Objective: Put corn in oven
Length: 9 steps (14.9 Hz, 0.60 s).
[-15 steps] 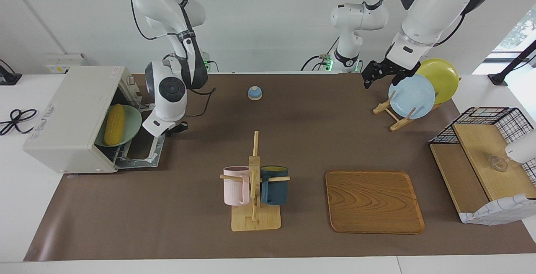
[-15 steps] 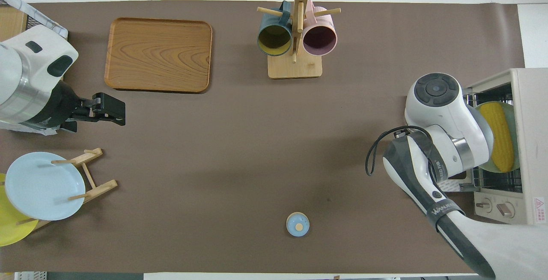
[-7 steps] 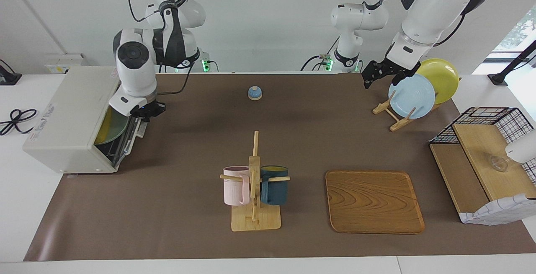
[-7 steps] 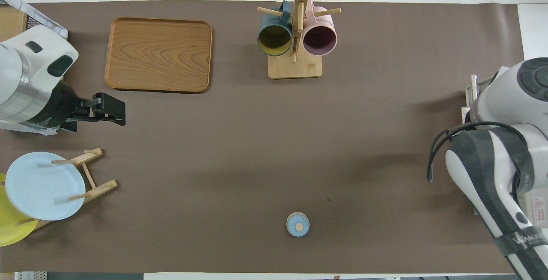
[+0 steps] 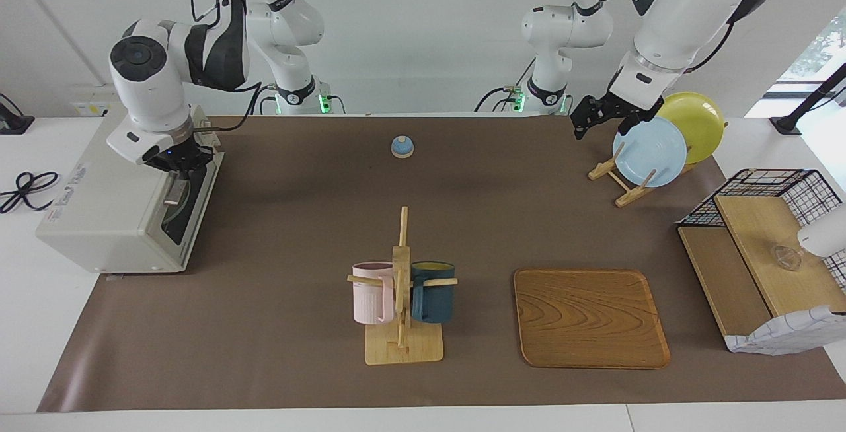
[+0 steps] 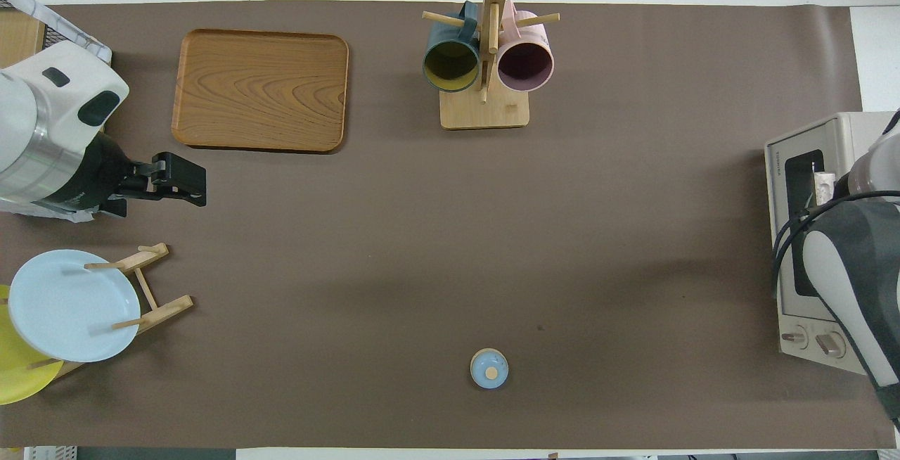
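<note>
The setting is a robotics laboratory arranged as a mock kitchen — not a home. Two white robot arms are mounted at one long edge of a white table covered by a brown mat, against bare white walls with loose cables. The kitchenware is staged in stations — a toaster oven, a mug rack, a plate rack, a wooden tray, a wire basket.
</note>
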Tool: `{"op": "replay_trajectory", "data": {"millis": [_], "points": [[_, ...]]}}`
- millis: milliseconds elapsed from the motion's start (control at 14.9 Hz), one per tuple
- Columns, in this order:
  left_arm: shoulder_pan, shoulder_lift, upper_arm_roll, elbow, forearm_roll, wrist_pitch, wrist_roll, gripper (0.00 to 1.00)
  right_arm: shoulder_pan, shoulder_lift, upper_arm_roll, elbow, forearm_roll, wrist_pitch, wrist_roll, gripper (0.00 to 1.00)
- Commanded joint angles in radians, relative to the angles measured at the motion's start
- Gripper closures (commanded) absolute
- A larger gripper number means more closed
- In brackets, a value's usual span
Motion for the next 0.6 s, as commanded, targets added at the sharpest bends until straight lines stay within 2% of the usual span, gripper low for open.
{"op": "replay_trajectory", "data": {"millis": [0, 134, 403, 537], "points": [[0.001, -0.019, 0.000, -0.014, -0.011, 0.000, -0.002, 0.00, -0.019, -0.002, -0.001, -0.023, -0.015, -0.018, -0.021, 1.00], [0.001, -0.018, 0.000, -0.013, -0.011, 0.000, -0.002, 0.00, -0.010, -0.031, 0.001, -0.009, -0.001, -0.049, -0.021, 1.00], [-0.001, -0.019, 0.000, -0.014, -0.011, 0.000, -0.002, 0.00, -0.005, -0.019, 0.010, 0.179, 0.101, -0.236, -0.019, 1.00], [0.001, -0.019, 0.000, -0.013, -0.011, 0.000, -0.002, 0.00, -0.010, -0.019, 0.007, 0.250, 0.213, -0.306, -0.015, 0.92]]}}
